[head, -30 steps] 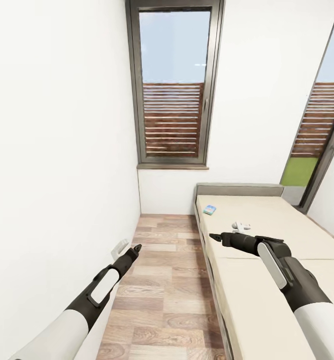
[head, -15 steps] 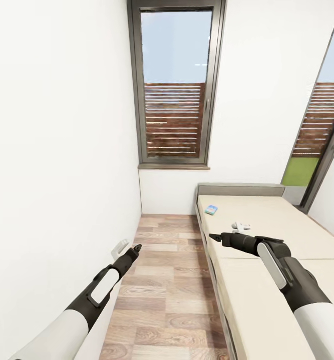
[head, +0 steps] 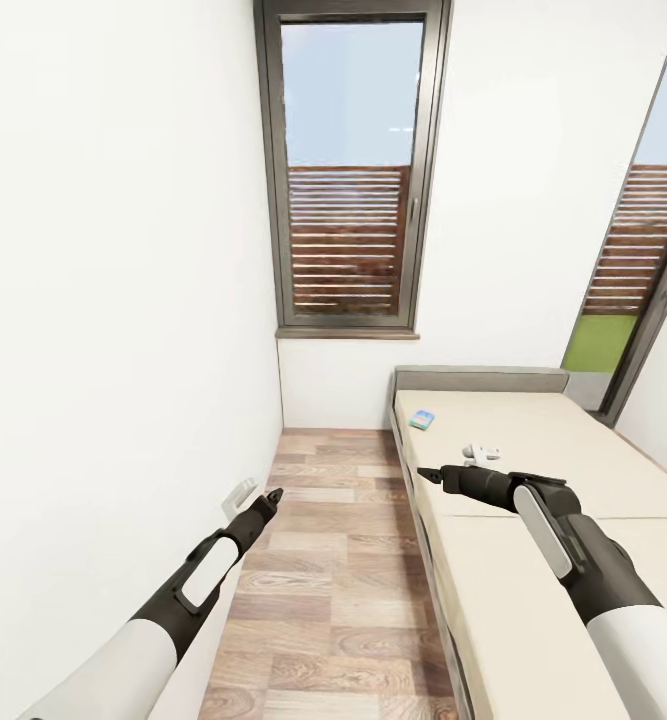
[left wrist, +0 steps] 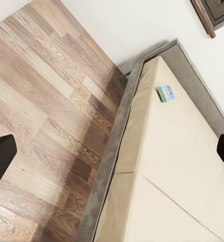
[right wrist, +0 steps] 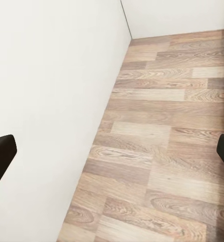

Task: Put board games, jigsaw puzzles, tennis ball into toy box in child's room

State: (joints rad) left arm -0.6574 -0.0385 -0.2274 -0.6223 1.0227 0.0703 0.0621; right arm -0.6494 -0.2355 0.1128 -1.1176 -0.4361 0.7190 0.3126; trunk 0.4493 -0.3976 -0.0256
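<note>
Small board game (head: 420,419) seen flat on bed (head: 533,440) near headboard; judged light, stiff, best pinched at edges. Left gripper (left wrist: 112,151) and right gripper (right wrist: 112,151) spread wide, empty.

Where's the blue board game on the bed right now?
In the head view the blue board game lies flat on the bed near the headboard, by the mattress's floor-side edge, ahead of the right gripper.

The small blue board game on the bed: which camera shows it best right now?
The left wrist view: the board game lies flat and unobstructed on the bed near the headboard. The head view shows it smaller and farther off. The right wrist view faces floor and wall.
</note>
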